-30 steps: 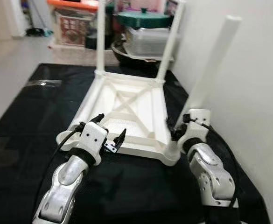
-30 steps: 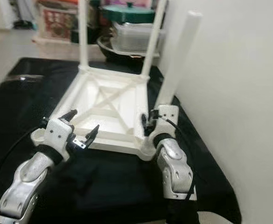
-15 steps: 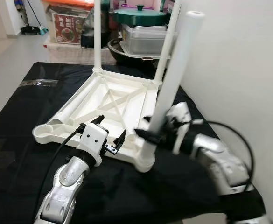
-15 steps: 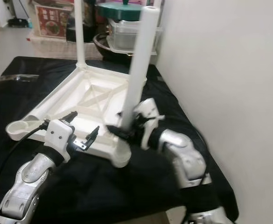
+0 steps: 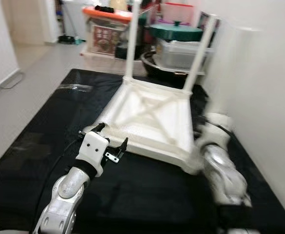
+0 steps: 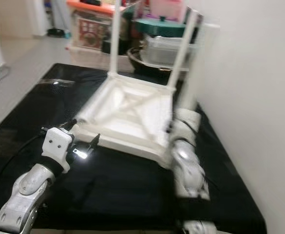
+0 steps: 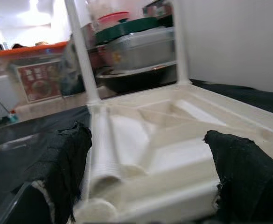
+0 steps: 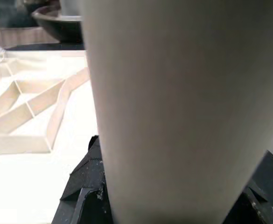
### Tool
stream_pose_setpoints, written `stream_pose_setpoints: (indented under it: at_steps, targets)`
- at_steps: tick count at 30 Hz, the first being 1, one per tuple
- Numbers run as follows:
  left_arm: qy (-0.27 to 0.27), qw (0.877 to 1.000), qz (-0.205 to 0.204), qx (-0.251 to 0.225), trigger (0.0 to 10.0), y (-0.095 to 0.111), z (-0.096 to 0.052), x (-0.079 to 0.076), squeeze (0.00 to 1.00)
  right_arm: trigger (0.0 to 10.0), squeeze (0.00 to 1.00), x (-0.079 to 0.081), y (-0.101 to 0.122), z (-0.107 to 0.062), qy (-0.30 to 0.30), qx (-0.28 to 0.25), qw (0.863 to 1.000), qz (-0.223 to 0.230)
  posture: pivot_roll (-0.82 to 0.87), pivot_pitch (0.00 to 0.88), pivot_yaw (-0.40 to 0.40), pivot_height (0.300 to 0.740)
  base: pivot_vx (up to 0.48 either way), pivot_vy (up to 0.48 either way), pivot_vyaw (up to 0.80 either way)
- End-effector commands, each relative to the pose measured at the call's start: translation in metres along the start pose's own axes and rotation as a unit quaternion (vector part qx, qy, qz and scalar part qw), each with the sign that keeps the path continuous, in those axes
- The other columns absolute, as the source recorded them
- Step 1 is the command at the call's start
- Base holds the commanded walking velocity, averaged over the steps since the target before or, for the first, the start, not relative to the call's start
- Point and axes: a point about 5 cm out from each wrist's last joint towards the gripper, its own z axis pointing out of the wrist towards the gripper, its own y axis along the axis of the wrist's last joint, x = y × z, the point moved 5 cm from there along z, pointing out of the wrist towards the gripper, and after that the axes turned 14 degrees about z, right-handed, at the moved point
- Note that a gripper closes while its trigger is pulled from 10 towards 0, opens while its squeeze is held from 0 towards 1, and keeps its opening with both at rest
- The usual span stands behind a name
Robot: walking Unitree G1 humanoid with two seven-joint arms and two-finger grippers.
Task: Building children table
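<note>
The white children's table (image 5: 152,117) lies upside down on a black cloth (image 5: 59,126). Two legs (image 5: 131,44) stand upright at its far corners. A loose white leg (image 7: 101,144) lies inside the frame along the left edge. My left gripper (image 5: 114,134) hovers open just before the near-left corner, with nothing between its fingers (image 7: 66,163). My right gripper (image 5: 204,130), blurred, is at the table's near-right corner and is shut on another white leg (image 8: 173,93), which rises toward the wall.
A white wall (image 5: 269,97) runs close along the right. Behind the table stand a pot with a green lid (image 5: 176,33), a clear container and an orange-lidded box (image 5: 105,31). Bare floor lies to the left of the cloth.
The camera has swung, so the whole scene shifted. My right arm, still gripping its leg, has drawn back from over the near-right corner to the table's right side. The left gripper stays open.
</note>
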Motion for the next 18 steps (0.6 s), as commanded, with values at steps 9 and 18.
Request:
stream_pose_setpoints:
  at_steps: [9, 18]
  targets:
    - [-0.021, 1.000, 0.001, -0.013, 10.0, 0.005, 0.006, -0.011, 0.00, 10.0, 1.00, 0.061, -0.014, -0.028, 0.219, 0.049, 0.974, 0.031, 0.06, 0.000, -0.120, 0.740, 0.000, 0.000, 0.00]
    - [-0.012, 1.000, 0.002, -0.011, 10.0, 0.004, 0.004, -0.008, 0.00, 10.0, 0.00, 0.088, -0.009, -0.054, 0.526, 0.141, 0.838, 0.039, 0.09, 0.000, -0.144, 0.740, 0.000, 0.000, 0.00]
